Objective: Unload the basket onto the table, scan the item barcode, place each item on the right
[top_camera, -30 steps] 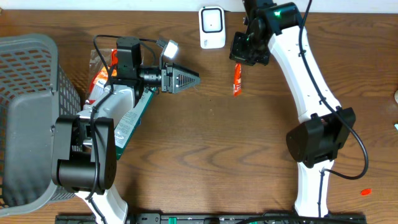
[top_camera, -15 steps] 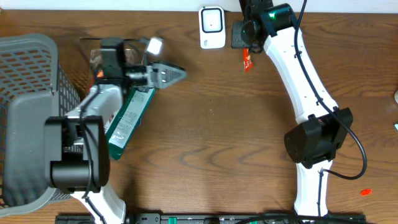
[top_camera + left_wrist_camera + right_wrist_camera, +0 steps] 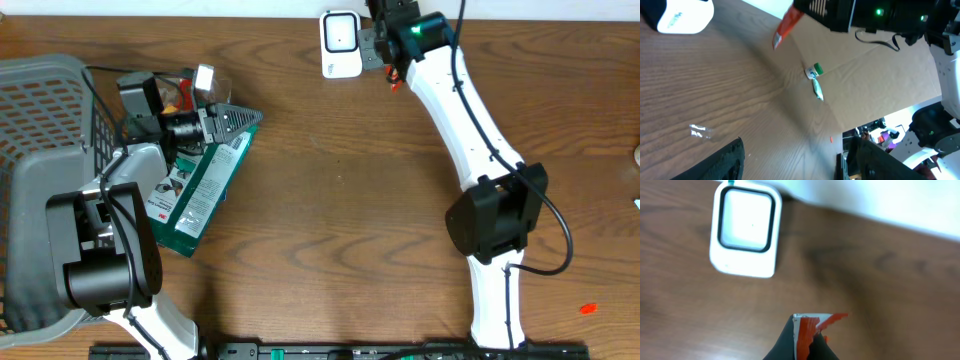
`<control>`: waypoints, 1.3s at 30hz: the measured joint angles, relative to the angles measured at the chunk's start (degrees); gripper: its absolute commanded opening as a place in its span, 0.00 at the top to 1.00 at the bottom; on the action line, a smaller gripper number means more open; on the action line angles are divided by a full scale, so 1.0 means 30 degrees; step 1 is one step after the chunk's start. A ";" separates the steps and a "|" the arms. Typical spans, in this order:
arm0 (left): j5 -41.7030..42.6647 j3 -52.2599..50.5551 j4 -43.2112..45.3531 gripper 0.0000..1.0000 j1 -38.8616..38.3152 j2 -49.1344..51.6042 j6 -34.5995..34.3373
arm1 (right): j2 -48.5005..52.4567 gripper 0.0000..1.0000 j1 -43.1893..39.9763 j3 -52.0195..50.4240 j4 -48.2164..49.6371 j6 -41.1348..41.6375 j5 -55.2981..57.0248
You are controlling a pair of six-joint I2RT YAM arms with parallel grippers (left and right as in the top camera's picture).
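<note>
My right end effector (image 3: 802, 342) is pinched shut on the red packet (image 3: 812, 326), which hangs near the white barcode scanner (image 3: 746, 229) but off its window. I judge the carry still under way and the scan itself still to come. A second ago the packet was farther from the scanner, out over the tabletop (image 3: 330, 220). My left end effector (image 3: 235, 118), well away from the scanner above the green box (image 3: 200, 185), stands wide and empty, and has swung farther off.
</note>
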 measured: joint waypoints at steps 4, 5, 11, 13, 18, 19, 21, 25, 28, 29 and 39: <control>-0.0175 -0.0124 0.0000 0.26 0.0000 0.0000 0.0240 | 0.0189 0.99 0.0401 0.0000 0.2055 -0.2856 0.1676; -0.0204 -0.0131 0.0000 0.26 0.0000 0.0000 0.0284 | 0.0197 0.99 0.0503 0.0000 0.2426 -0.3461 0.1887; -0.0605 -0.0138 0.0000 0.23 0.0000 0.0000 0.0291 | 0.0204 0.99 0.1049 0.0000 0.6054 -0.6980 0.2674; -0.0648 -0.0138 0.0000 0.23 0.0000 0.0000 0.0299 | 0.0233 0.99 0.1100 0.0000 0.6834 -0.7803 0.2878; -0.1049 -0.0138 -0.0051 0.20 0.0000 0.0000 0.0364 | 0.1253 0.99 0.1093 0.0007 0.8888 -0.9646 0.4073; -0.1188 -0.0138 -0.0124 0.19 0.0000 0.0000 0.0393 | 0.1588 0.99 0.1093 0.0007 0.9275 -0.9945 0.4233; -0.1545 -0.0138 -0.0561 0.19 0.0000 0.0000 0.0590 | 0.2222 0.99 0.1100 0.0007 0.9668 -1.0550 0.4437; -0.2820 -0.0175 -0.2579 0.19 0.0000 0.0000 0.1574 | 0.3016 0.99 0.1115 0.0000 1.0061 -1.1635 0.4495; -0.4284 -0.0248 -0.4750 0.19 0.0000 0.0000 0.2798 | 0.3140 0.99 0.1158 -0.0007 1.0812 -1.2458 0.4510; -0.4845 -0.0255 -0.5610 0.19 0.0000 0.0000 0.3300 | 0.3140 0.99 0.1209 -0.0007 1.1140 -1.2706 0.4517; -0.9726 -0.0299 -1.0054 0.19 0.0000 0.0000 0.6965 | 0.3432 0.99 0.2958 0.0000 1.3078 -1.6327 0.4554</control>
